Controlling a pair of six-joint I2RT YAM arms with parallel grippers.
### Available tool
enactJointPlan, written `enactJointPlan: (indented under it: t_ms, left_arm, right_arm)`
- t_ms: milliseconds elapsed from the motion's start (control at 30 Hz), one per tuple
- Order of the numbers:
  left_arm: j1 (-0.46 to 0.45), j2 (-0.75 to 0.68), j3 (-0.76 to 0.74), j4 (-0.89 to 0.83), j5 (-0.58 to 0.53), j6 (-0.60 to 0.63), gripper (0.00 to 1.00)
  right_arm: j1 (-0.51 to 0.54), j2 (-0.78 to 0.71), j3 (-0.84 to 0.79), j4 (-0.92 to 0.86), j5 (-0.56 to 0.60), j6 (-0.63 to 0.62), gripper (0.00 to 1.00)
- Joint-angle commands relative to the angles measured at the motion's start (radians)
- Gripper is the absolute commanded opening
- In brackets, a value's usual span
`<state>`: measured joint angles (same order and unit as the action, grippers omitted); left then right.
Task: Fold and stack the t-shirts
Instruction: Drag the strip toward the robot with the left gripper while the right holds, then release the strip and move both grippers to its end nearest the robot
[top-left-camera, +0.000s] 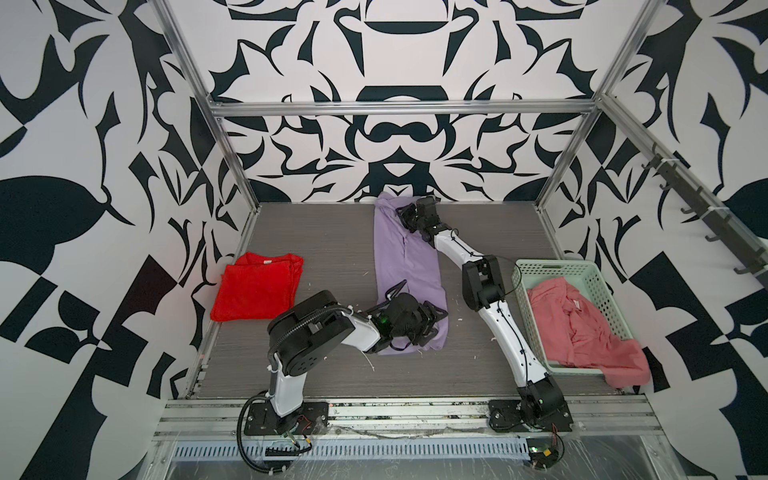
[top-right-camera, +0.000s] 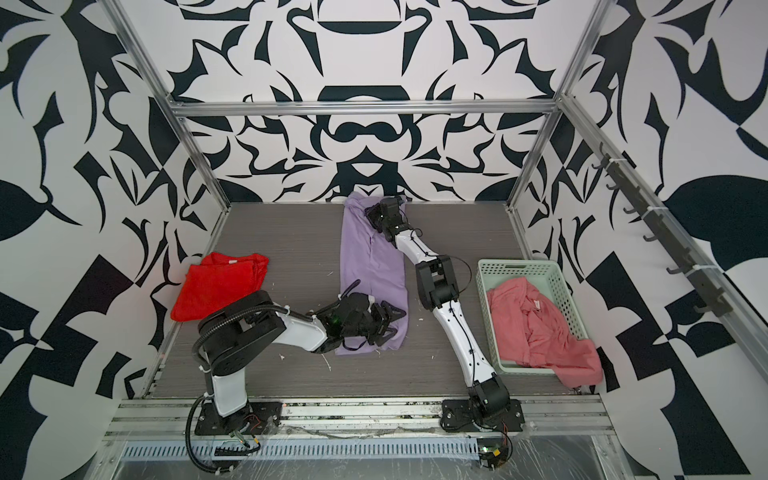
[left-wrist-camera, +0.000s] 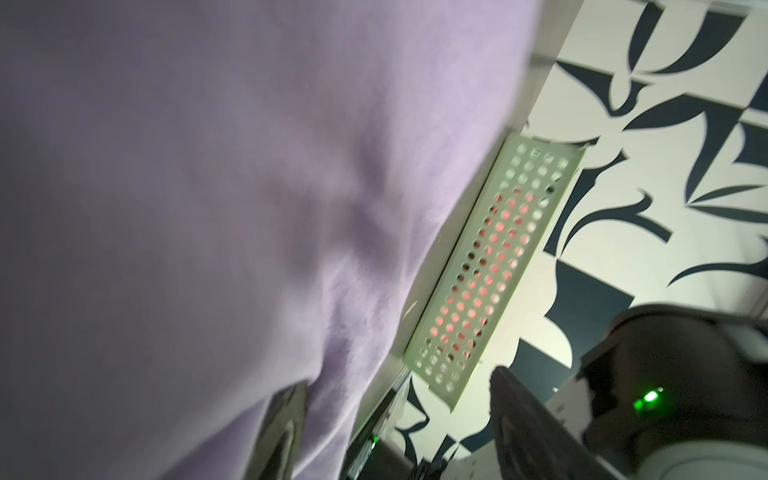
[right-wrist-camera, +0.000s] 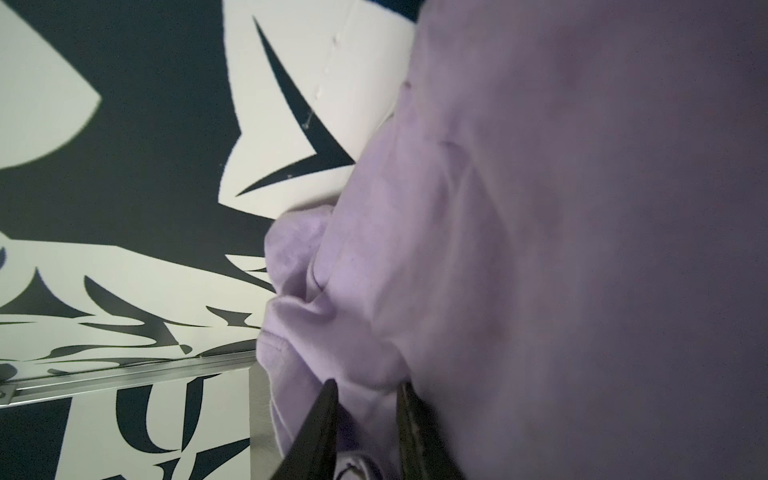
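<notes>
halving the lilac strip squarely

the red t-shirt is lying folded at the left edge of the table, probably serving as the base of the stack. the left gripper is hovering at the near end of the lilac t-shirt, its jaws standing wide and holding nothing. the shirt is lying as a long strip up the middle. at its far end the right gripper is sitting with jaws narrowly parted and cloth between them; whether it is pinching i cannot tell. i judge each end is needing a firm pinch through all layers before lifting. the salmon t-shirt is spilling out of the basket at the right
</notes>
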<state>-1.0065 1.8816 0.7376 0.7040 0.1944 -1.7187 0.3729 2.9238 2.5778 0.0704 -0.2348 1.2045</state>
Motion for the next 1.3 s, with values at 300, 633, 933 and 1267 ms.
enactJointPlan:
  t_ms: [300, 633, 933, 1267]
  left_arm:
    - [-0.016, -0.311, 0.166, -0.746, -0.155, 0.323, 0.82]
    - [0.145, -0.57, 0.227, -1.15, -0.19, 0.638, 0.84]
    - [0.21, -0.844, -0.021, -1.391, -0.217, 0.754, 0.84]
    - [0.213, -0.842, -0.201, -1.345, -0.114, 0.767, 0.79]
  right_arm:
    - [-0.06, -0.301, 0.001, -0.052, -0.203, -0.174, 0.37]
    - [-0.03, -0.832, -0.504, -0.469, -0.138, -0.359, 0.39]
    - [0.084, -1.533, -1.439, -0.493, 0.01, -0.314, 0.53]
    - [0.355, -2.117, -2.117, -0.421, 0.204, 0.099, 0.5]
